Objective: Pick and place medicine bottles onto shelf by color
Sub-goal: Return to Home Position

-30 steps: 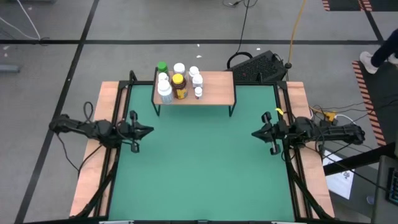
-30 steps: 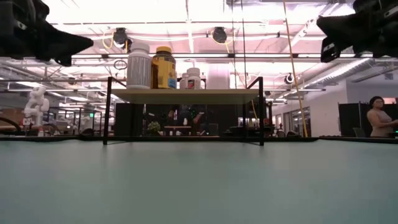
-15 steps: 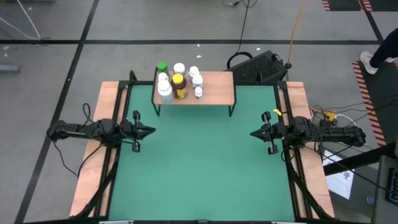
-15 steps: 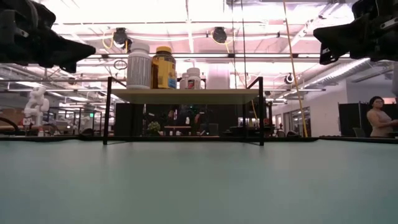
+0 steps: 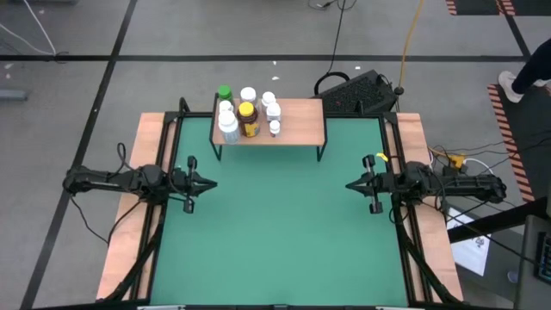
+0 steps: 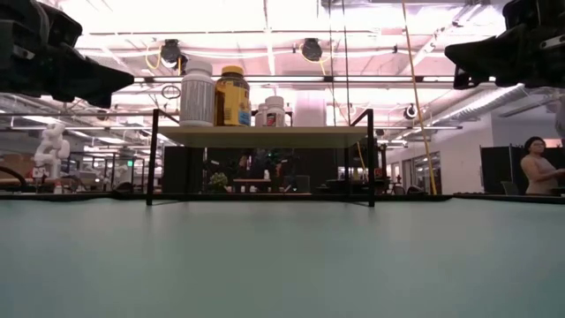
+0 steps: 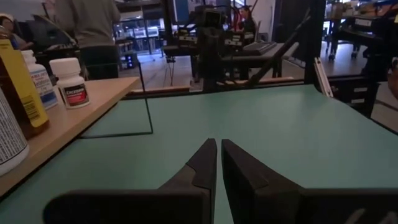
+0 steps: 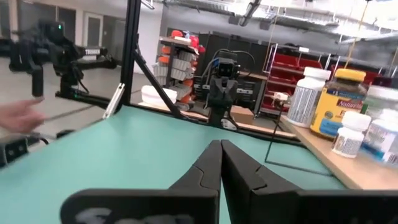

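Note:
The shelf [image 5: 293, 121] stands at the table's far edge on thin black legs. Several medicine bottles stand on its left half: a green-capped one [image 5: 225, 92], an amber one with a yellow cap [image 5: 248, 117], and white ones [image 5: 229, 128]. In the low view the amber bottle [image 6: 233, 96] stands beside a large white bottle [image 6: 197, 93]. My left gripper [image 5: 213, 182] hovers shut at the table's left edge, pointing level toward the right. My right gripper [image 5: 348, 184] hovers shut at the right edge, pointing left. The wrist views show both pairs of fingertips closed, left [image 7: 219, 147] and right [image 8: 221, 147], with nothing between them.
Green table mat [image 5: 275, 232] lies between the two grippers. Light-wood strips [image 5: 129, 232] run along both sides. A dark bag-like thing lies behind the table's far right corner. A person [image 6: 538, 170] sits in the room beyond, and a hand [image 8: 22, 115] shows off the table's side.
My left arm has swung a little toward the table's near edge and sunk slightly, so its gripper now points squarely across the table. My right gripper has rolled a little about its own line. Both have stayed shut. The bottles and shelf have not moved.

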Motion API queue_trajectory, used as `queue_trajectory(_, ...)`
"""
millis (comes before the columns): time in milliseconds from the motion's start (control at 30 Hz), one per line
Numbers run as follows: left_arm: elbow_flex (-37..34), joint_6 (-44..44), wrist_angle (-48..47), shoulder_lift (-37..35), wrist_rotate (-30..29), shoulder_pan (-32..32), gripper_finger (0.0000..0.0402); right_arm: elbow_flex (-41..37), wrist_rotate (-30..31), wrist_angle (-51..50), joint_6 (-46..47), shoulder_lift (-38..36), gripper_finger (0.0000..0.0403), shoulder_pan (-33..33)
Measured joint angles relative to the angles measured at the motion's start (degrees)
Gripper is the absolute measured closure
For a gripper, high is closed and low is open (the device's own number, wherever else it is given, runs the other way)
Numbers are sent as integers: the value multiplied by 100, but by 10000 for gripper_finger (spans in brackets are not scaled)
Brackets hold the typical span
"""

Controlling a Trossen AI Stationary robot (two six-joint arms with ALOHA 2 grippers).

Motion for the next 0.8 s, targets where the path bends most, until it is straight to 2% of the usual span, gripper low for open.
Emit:
queue_trajectory(267, -4, -15, 11, 0, -2, 0, 376, 0, -2, 41, -959, 1, 403, 0)
queue_trajectory(800, -4, -13, 17, 0, -7, 0, 376, 0, -4, 44, -978, 1, 403, 0)
